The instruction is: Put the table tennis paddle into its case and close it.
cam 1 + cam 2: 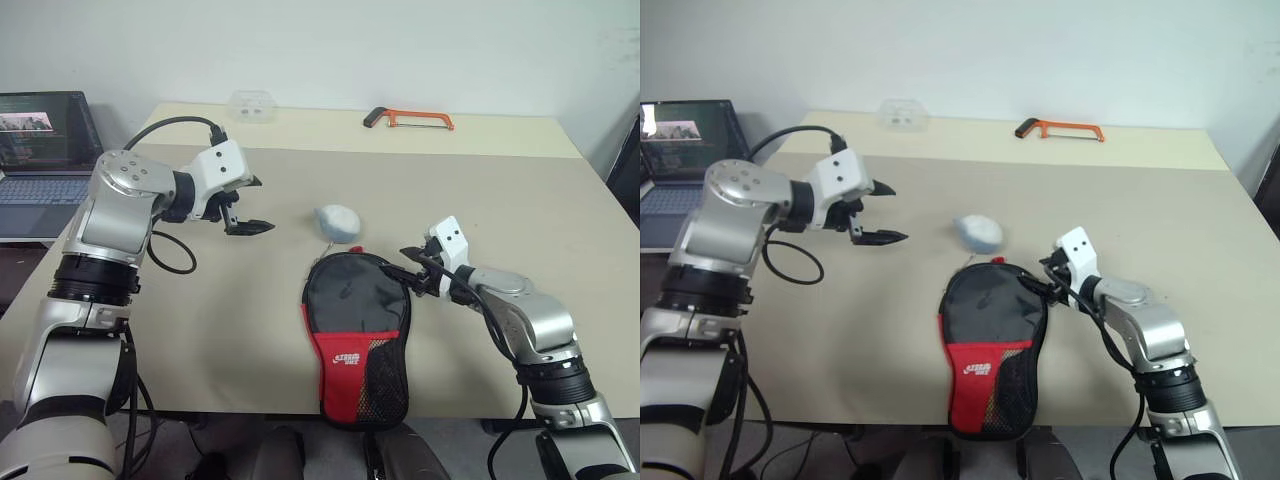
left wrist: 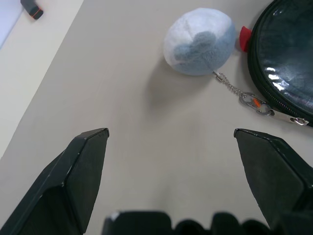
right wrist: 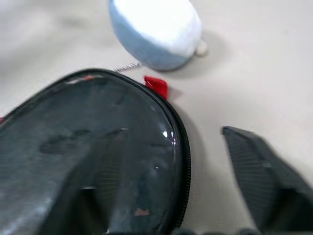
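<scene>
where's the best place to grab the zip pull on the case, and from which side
Judging from the pose, grip the metal zip pull itself, flat on the table just off the case rim beside the small white and blue plush ball. Come from above on the ball side, thin jaws across its width, since it lies flat.

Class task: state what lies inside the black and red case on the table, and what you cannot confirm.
The case lies flat on the table, its zip apparently closed round the black top. Only its fabric, mesh pocket and white logo show. Its contents are covered, so a paddle inside cannot be confirmed.
</scene>
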